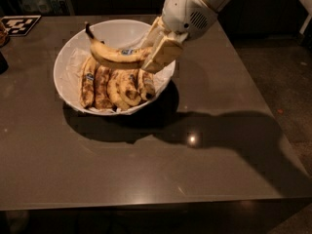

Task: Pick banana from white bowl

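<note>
The banana (114,56) is long, yellow with brown speckles, a dark stem at its upper left and a small blue sticker. It hangs lifted above the white bowl (68,57), clear of the other bananas. My gripper (157,52) is shut on its right end, over the bowl's right rim. The bowl is lined with crumpled white paper and holds several shorter, browner bananas (114,87) lying side by side.
The bowl stands on a dark brown table (195,155), at its far left part. A black-and-white marker tag (18,24) lies at the table's far left corner. The table's right edge drops to a dark floor (287,72).
</note>
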You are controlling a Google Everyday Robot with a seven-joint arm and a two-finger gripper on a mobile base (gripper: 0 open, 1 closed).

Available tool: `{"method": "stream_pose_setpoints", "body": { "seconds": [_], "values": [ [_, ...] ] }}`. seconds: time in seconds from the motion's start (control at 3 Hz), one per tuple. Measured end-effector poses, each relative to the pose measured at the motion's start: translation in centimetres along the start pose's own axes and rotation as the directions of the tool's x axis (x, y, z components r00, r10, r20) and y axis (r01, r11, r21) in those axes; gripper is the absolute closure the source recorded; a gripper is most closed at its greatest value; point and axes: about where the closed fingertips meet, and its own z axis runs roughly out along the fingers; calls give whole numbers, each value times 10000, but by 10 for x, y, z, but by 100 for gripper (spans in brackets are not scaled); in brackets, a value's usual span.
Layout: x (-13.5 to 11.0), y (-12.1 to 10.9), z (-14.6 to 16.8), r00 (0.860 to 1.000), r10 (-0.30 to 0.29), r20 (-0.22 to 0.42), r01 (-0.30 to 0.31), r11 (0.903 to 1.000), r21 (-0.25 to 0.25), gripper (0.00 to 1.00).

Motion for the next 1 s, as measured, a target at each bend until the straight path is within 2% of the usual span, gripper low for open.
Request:
{"method": "stream_pose_setpoints", "body": {
  "seconds": [0.33, 0.67, 1.0],
  "values": [
    [10, 38, -13, 9998, 213, -29, -212, 9996, 192, 100],
    [23, 77, -22, 9971, 757, 16, -757, 9963, 415, 100],
    [31, 84, -22, 9953, 963, -42, -960, 9946, 397, 100]
  ]
}}
